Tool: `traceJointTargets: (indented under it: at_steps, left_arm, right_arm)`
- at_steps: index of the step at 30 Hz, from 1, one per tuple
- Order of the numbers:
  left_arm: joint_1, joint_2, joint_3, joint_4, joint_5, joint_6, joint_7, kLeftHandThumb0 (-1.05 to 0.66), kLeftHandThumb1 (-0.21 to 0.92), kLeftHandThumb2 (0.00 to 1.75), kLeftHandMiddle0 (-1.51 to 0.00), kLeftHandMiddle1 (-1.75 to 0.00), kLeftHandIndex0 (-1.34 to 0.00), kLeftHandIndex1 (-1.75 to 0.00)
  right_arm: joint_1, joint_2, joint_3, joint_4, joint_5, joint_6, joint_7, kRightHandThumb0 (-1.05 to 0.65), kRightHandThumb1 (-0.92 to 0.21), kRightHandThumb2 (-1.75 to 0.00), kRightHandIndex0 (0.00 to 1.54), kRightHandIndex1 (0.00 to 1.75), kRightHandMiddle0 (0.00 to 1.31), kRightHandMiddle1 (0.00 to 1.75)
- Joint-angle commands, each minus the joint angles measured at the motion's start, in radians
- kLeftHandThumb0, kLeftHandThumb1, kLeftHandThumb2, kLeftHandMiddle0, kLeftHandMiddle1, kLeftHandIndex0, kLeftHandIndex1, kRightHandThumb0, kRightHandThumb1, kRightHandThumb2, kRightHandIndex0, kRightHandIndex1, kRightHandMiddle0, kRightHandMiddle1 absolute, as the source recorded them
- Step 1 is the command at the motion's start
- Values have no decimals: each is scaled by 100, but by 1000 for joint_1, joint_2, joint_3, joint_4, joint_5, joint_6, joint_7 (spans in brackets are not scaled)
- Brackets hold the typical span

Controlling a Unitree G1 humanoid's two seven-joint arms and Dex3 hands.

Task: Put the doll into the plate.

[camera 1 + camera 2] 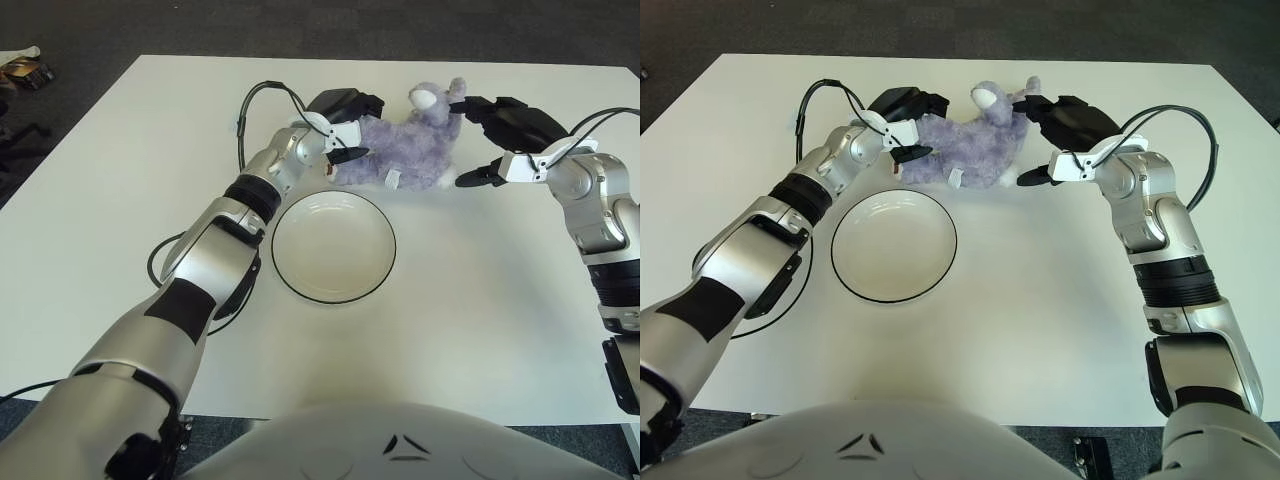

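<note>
The left hand (340,115) has its fingers (352,153) closed against the doll's (405,150) left end, while the right hand (500,135) has its fingers (482,174) apart around the doll's right end, one by its head and one low at its base. Between the two hands the doll lies on the white surface (480,300), and the empty plate (333,291) sits just nearer the robot than the left fingers.

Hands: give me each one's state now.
Left hand: closed, fingers against the doll.
Right hand: open, fingers around the doll's other end.
</note>
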Motion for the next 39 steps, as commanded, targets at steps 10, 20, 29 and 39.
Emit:
traceJointTargets:
  at_steps: [10, 20, 29, 39]
  left_arm:
    - [13, 14, 11, -27, -15, -9, -47, 61, 3, 167, -86, -175, -114, -175]
    - [16, 23, 14, -53, -33, 2, -115, 60, 5, 164, -84, -175, -111, -175]
    - [20, 29, 15, -81, -36, 23, -171, 59, 6, 163, -83, -175, -110, -175]
    - [21, 32, 8, -97, -30, 15, -195, 59, 6, 163, -83, -175, -109, -175]
  right_arm:
    - [-43, 32, 37, 76, -31, 13, -68, -105, -71, -33, 0, 40, 0, 21]
    - [-96, 18, 70, 162, -31, -31, -72, -105, -75, -33, 0, 5, 0, 1]
    - [-162, -11, 112, 235, -59, -67, -53, -105, -74, -31, 0, 0, 0, 0]
    - [-279, -9, 201, 467, -145, -251, -235, -93, -54, -50, 0, 0, 0, 11]
